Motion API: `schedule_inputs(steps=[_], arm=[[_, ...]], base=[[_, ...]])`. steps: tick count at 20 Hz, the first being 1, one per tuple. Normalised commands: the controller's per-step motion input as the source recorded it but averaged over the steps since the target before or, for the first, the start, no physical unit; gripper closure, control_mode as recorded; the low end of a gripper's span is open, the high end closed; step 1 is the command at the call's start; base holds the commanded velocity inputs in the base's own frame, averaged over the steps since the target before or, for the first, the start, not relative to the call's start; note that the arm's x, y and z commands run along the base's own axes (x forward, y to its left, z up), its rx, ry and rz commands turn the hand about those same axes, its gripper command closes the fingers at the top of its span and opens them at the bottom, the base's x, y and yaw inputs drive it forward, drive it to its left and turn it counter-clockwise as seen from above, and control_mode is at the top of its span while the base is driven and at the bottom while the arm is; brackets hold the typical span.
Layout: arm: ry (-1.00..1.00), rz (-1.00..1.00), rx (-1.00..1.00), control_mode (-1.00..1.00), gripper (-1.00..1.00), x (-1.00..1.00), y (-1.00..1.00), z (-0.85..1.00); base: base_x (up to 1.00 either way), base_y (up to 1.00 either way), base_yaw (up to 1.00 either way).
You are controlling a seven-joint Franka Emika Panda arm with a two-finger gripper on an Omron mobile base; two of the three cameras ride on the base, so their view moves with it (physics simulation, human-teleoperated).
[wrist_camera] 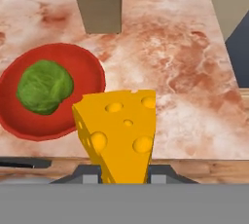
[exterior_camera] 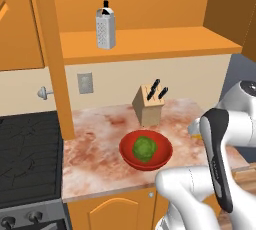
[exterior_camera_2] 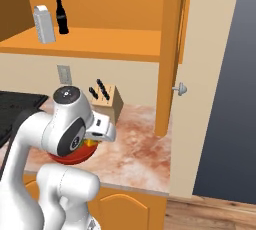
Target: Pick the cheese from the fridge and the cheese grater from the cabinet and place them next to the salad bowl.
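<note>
A yellow-orange cheese (wrist_camera: 121, 130) wedge with holes stands upright between my gripper (wrist_camera: 124, 173) fingers, which are shut on it. It hangs above the counter's front edge, just right of the red salad bowl (wrist_camera: 86, 70), which holds a green lettuce ball. The bowl (exterior_camera: 127, 154) sits in the middle of the counter, and my hand (exterior_camera: 196, 128) is to its right. Up in the open orange cabinet (exterior_camera: 160, 41), the grey box cheese grater (exterior_camera: 105, 28) stands upright on the shelf. From the right base view the grater (exterior_camera_2: 44, 24) is at the shelf's left.
A wooden knife block (exterior_camera: 149, 105) stands behind the bowl. A dark cola bottle (exterior_camera_2: 61, 17) is beside the grater. A black stove (exterior_camera: 27, 149) lies left of the marble counter (exterior_camera: 95, 129). A tall dark grey panel (exterior_camera_2: 230, 99) rises to the right.
</note>
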Motion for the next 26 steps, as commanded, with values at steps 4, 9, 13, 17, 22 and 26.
schedule_inputs(steps=[4, 9, 13, 17, 22, 26], arm=[[0.00, 0.00, 0.00, -1.00, 1.00, 0.05, 0.00, -0.49], [0.00, 0.00, 0.00, -1.00, 1.00, 0.09, 0.00, -0.52], [0.00, 0.02, 0.02, -1.00, 1.00, 0.16, -0.01, -0.43], [-0.05, 0.05, 0.08, -1.00, 1.00, 0.08, 0.00, -0.33], [-0.01, 0.05, 0.04, -1.00, 1.00, 0.14, 0.00, -0.38], [0.00, 0.01, 0.01, -1.00, 1.00, 0.14, 0.00, -0.30]], base=[[0.00, 0.00, 0.00], [0.00, 0.00, 0.00], [0.00, 0.00, 0.00], [0.00, 0.00, 0.00], [0.00, 0.00, 0.00], [0.00, 0.00, 0.00]])
